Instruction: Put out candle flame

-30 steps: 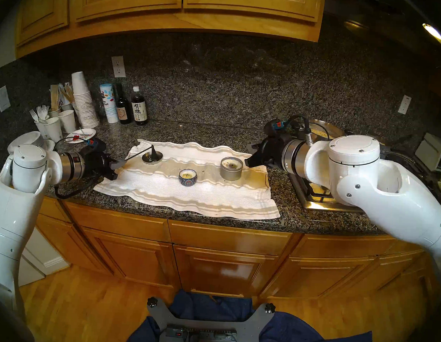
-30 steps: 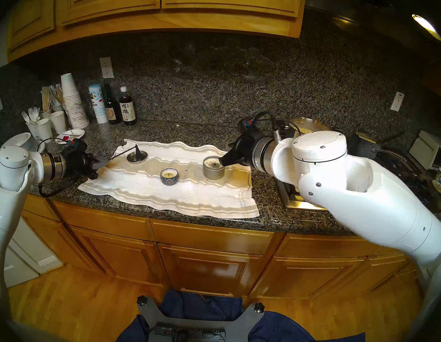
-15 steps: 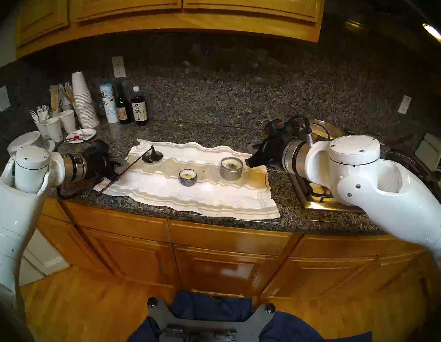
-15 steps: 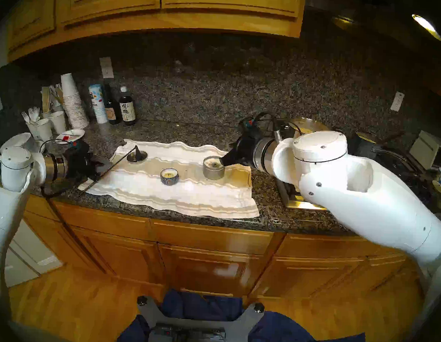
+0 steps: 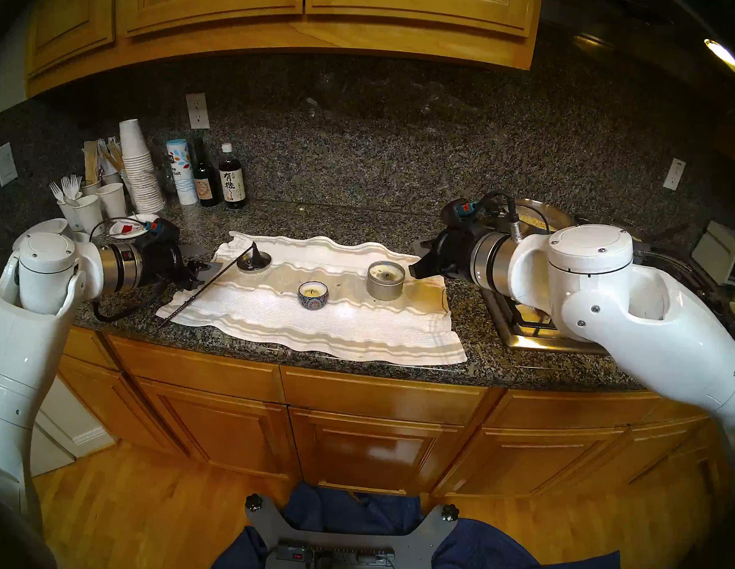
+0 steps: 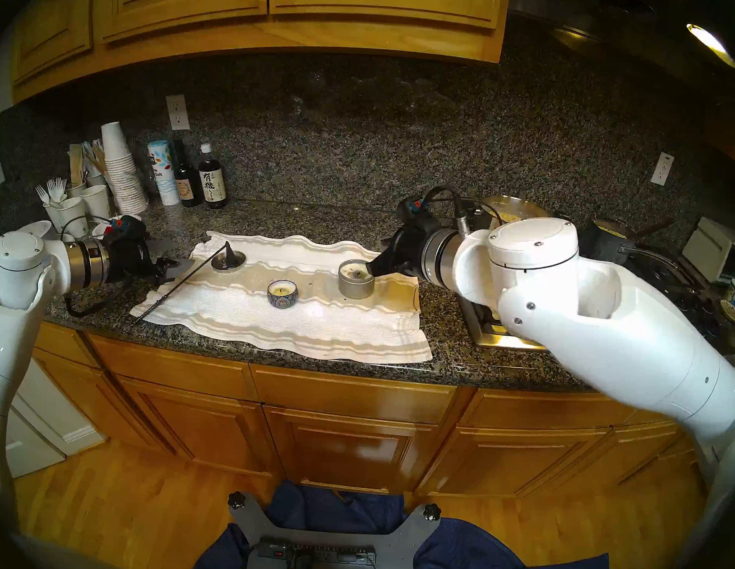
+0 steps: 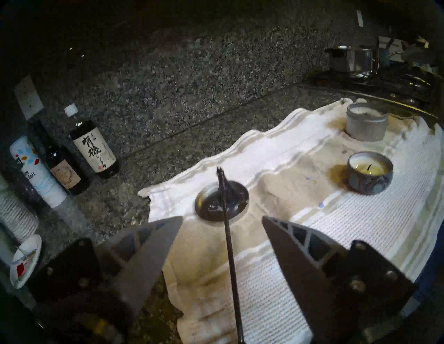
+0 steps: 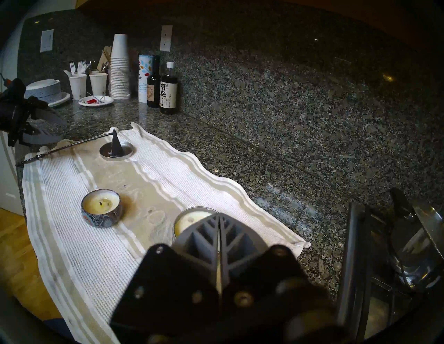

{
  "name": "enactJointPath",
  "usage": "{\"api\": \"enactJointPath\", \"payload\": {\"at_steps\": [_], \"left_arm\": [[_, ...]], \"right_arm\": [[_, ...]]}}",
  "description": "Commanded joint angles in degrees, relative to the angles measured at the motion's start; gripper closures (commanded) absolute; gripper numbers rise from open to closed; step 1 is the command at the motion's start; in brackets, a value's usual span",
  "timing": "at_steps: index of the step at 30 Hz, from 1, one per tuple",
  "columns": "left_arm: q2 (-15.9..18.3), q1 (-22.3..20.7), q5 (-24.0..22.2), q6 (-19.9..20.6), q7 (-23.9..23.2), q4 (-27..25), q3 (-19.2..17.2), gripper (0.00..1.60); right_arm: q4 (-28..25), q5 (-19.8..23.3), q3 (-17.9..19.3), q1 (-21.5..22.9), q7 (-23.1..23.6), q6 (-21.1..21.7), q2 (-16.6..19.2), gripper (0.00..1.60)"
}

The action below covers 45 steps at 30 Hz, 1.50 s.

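Two candles sit on the white towel (image 5: 314,317) spread over the counter (image 5: 501,363): a small patterned candle (image 5: 312,295) near the middle and a larger tin candle (image 5: 385,280) to its right. No flame shows clearly on either wick, so I cannot tell whether anything is burning.

The snuffer (image 7: 227,211) is the tool for the job. Its cone stands on a small metal dish (image 5: 254,261) at the towel's back left, and its thin rod slopes down to the front-left corner of the towel, with the tip poking past the cloth toward the counter's edge.

On the left gripper (image 7: 222,230), the jaws stand apart with the rod running up between them, touching neither, so nothing is held. The right gripper (image 8: 219,230) has its jaws pressed together and empty, hovering well above the height of the tin candle's rim.

Risks from here, as I judge them:
- The rod is thin and only propped, so a bump from either finger could roll it off the dish or push its tip over the edge.
- Closing off-centre could twist the cone sideways instead of gripping cleanly.
- A sweep by the right arm could knock the tin candle and spill wax.
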Motion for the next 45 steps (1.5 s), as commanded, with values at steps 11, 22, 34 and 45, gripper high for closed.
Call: {"api": "enactJointPath", "payload": {"at_steps": [11, 22, 34, 45], "left_arm": [[-3.68, -10.85, -6.72, 3.15, 1.60, -8.59, 0.69, 0.00], [-5.18, -12.74, -7.36, 5.53, 3.56, -8.58, 3.17, 0.00], [-6.79, -12.98, -6.88, 6.10, 5.79, -8.82, 3.79, 0.00], [-8.00, -12.94, -6.87, 5.81, 7.79, -8.58, 3.68, 0.00]], "right_arm": [[-2.17, -0.60, 3.27, 2.99, -1.02, -0.31, 1.78, 1.60], [-3.24, 0.14, 4.23, 3.29, -1.35, 0.02, 2.88, 0.67], [-2.69, 0.12, 4.03, 4.09, -0.85, 0.52, 2.02, 0.00], [-2.57, 0.30, 4.08, 4.42, -1.10, 0.60, 1.99, 0.00]]}}
